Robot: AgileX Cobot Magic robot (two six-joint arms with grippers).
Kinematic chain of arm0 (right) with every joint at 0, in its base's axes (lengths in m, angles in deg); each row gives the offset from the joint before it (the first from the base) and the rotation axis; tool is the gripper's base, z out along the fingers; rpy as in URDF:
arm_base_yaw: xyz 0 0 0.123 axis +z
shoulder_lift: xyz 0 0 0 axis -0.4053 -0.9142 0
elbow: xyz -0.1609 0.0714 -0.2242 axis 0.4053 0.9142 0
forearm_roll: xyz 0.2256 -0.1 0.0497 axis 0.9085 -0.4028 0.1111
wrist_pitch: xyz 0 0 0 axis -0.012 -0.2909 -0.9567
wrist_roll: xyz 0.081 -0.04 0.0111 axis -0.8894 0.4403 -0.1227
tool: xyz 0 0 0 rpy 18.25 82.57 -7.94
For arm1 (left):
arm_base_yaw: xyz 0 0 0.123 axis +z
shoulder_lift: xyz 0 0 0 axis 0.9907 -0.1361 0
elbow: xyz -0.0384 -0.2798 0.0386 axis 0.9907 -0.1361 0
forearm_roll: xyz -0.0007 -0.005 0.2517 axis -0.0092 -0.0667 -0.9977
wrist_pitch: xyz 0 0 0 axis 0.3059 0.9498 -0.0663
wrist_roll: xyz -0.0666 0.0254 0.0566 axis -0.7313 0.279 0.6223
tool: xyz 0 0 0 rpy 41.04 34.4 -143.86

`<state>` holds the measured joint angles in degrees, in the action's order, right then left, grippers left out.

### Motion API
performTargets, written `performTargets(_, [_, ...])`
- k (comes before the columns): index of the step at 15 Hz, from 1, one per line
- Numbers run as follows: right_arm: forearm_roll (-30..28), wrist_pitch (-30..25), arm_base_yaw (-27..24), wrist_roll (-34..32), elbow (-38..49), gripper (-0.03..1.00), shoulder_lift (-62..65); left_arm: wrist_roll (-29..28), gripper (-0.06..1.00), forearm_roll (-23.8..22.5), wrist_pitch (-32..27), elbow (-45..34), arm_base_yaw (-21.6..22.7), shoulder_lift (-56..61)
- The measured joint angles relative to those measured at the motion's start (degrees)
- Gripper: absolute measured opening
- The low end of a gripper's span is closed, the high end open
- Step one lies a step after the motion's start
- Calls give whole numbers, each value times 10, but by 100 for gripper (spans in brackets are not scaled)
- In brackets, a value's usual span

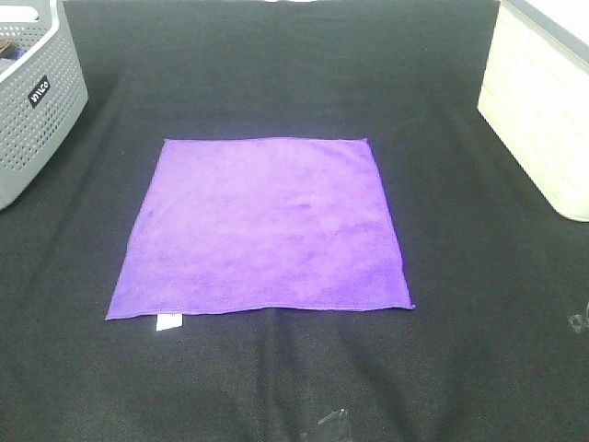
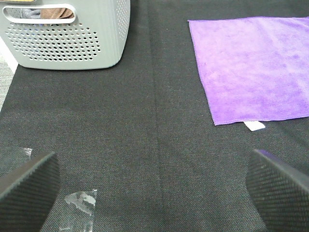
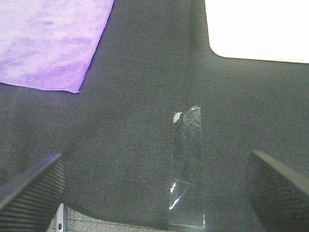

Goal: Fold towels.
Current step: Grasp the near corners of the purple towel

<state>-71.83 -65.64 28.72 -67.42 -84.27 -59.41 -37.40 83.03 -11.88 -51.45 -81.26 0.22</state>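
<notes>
Exterior high has the bright purple square microfibre cloth (image 1: pixel 262 226) lying flat and unfolded mid-tabletop (image 1: pixel 276 387), its small white tag (image 1: pixel 168 321) at the front left corner. Only the wrist views catch the pincers: left wrist shows the left pincer (image 2: pixel 154 193) spread wide and empty beside the cloth, with a perforated grey plastic basket (image 2: pixel 67 38) beyond. Right wrist shows the right pincer (image 3: pixel 154 188) equally wide and empty over a clear tape strip (image 3: pixel 187 164).

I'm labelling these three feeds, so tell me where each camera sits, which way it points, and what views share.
Exterior high: overhead, looking down at the purple towel, grey basket left, white bin right; no arms show.
Left wrist: low, facing basket and towel's tagged corner; open left gripper shows.
Right wrist: low, facing tape strip, bin, towel corner; open right gripper shows.
Shared: all three see the towel.
</notes>
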Motion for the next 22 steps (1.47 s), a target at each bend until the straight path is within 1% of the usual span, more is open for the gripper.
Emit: performTargets(22, [0,0,0,0,0,96,0,0,99,0,0,0,0,0])
